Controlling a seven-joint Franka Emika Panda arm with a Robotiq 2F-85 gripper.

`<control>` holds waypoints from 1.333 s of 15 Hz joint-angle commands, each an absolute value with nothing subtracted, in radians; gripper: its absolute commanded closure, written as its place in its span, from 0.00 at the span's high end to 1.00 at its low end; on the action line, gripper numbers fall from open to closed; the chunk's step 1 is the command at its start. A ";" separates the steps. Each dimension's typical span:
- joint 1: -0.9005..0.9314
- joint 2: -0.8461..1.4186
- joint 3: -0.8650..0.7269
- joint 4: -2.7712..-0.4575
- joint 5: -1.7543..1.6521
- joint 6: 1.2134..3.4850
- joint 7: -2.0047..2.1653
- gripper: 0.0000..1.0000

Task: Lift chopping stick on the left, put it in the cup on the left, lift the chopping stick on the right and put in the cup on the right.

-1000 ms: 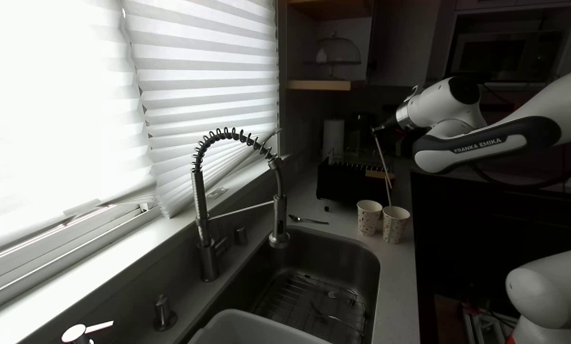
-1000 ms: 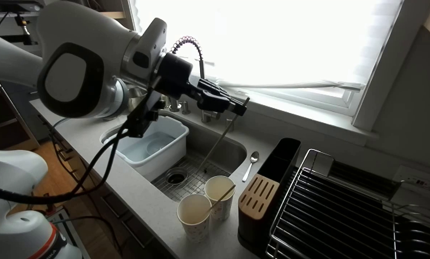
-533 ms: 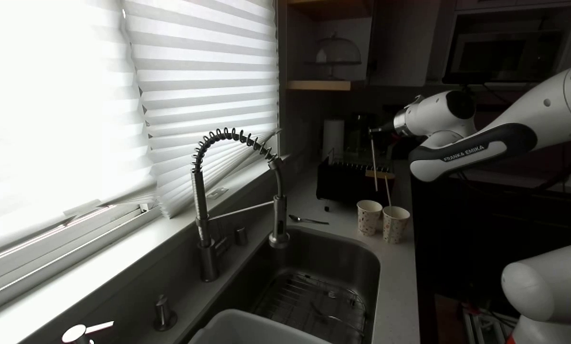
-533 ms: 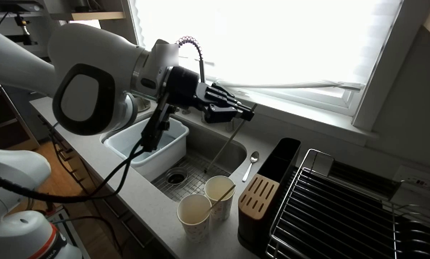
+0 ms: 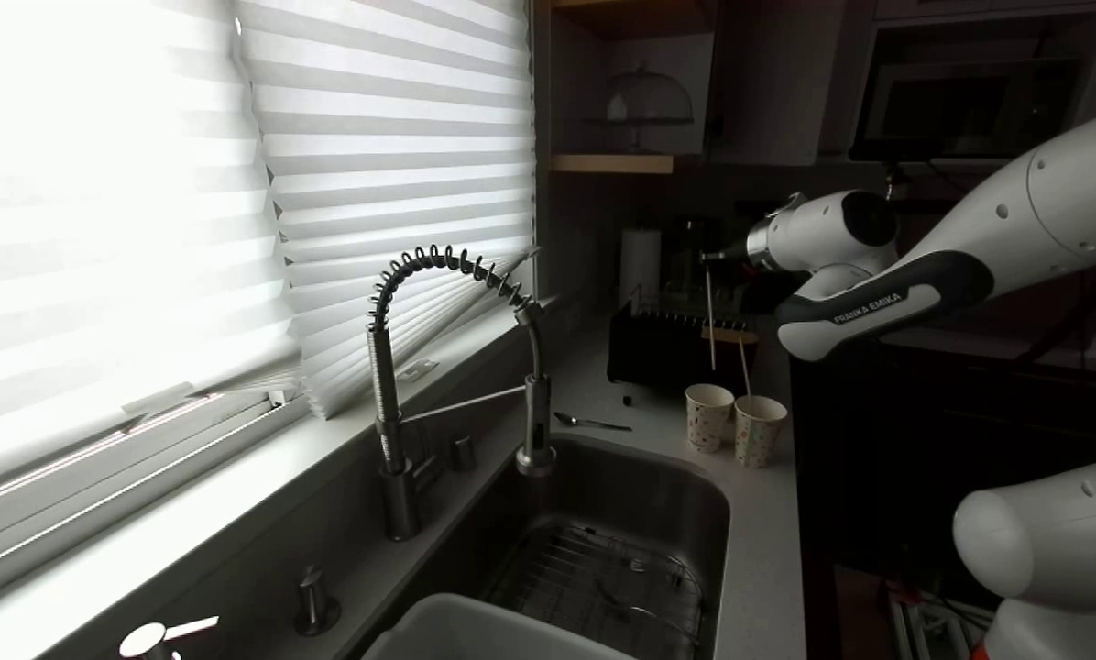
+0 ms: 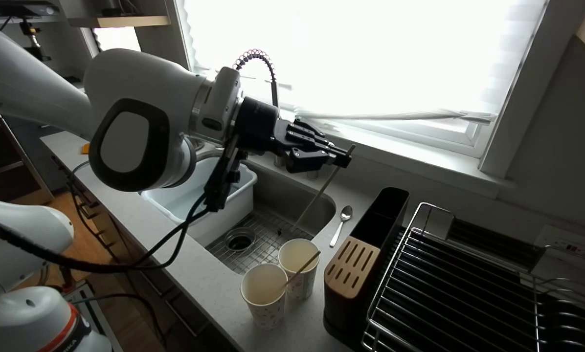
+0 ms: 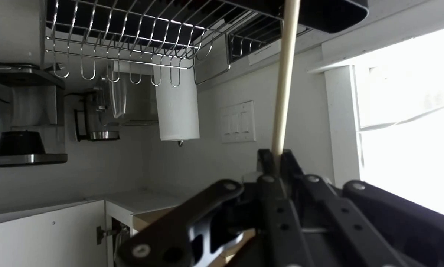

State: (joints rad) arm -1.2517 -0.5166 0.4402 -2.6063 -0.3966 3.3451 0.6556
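One robot arm (image 6: 138, 117) looms near a sink (image 5: 644, 481), gripper (image 7: 277, 157) pinched tight. Lower stand an outer cup (image 6: 266, 311) and inner cup (image 6: 301, 289). One chopstick (image 6: 302, 269) leans in the former; the gripped chopstick (image 7: 285, 74) slants, tip free. Held near its top, it could swivel, toppling either cup.

Chopstick (image 6: 320, 192) clamped near upper end by gripper (image 6: 343, 158), held tilted, lower end seen against sink (image 6: 283, 193); contact there not discernible. Second chopstick (image 6: 302, 269) leaned in near cup (image 6: 263, 310), upper part seen across far cup (image 6: 303, 289), placed just beside. Both cups set upright on counter (image 6: 209, 281), left of black utensil holder (image 6: 378, 222). White tub (image 6: 226, 220) placed in left part of sink. Spoon (image 6: 340, 227) laid between sink and holder. Dish rack (image 6: 459, 283) set at right.
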 commanded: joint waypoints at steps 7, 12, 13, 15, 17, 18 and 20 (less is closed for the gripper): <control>-1.345 -0.526 0.527 -2.634 -0.403 3.378 0.641 0.02; -1.433 -0.525 0.625 -2.654 -0.390 3.411 0.649 0.02; -1.475 -0.534 0.662 -2.658 -0.384 3.426 0.648 0.02; -1.530 -0.538 0.720 -2.665 -0.373 3.457 0.649 0.02; -1.590 -0.552 0.786 -2.673 -0.361 3.487 0.644 0.02; -1.617 -0.560 0.823 -2.681 -0.353 3.504 0.644 0.02; -1.671 -0.571 0.895 -2.688 -0.329 3.535 0.648 0.02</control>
State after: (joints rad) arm -1.5832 -0.5315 0.7899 -2.6575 -0.3727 3.4808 0.6467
